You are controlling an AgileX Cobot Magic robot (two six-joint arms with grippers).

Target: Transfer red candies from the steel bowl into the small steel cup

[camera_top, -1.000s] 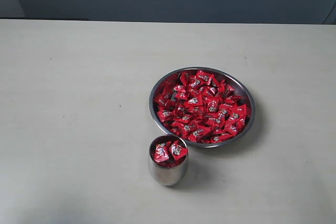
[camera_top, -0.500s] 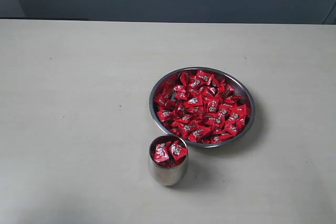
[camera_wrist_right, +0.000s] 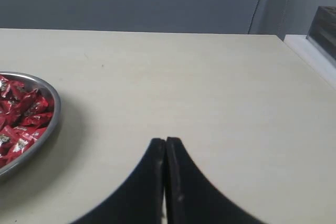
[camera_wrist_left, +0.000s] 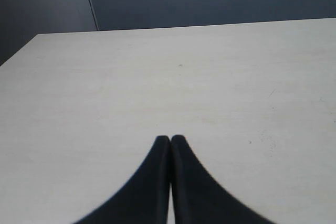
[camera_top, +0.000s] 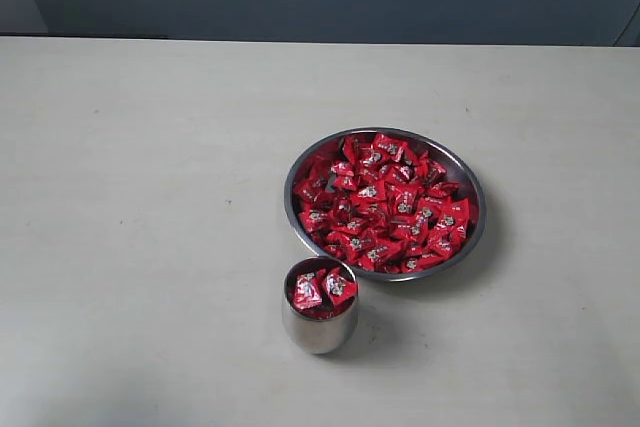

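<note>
The steel bowl sits right of the table's middle, heaped with red candies. In front of it stands the small steel cup with a few red candies inside. Neither arm shows in the exterior view. My left gripper is shut and empty over bare table. My right gripper is also shut and empty, with the steel bowl's rim and some red candies off to one side of it.
The pale table ends at a dark wall at the back. In the right wrist view the table's side edge and a dark object beyond it show.
</note>
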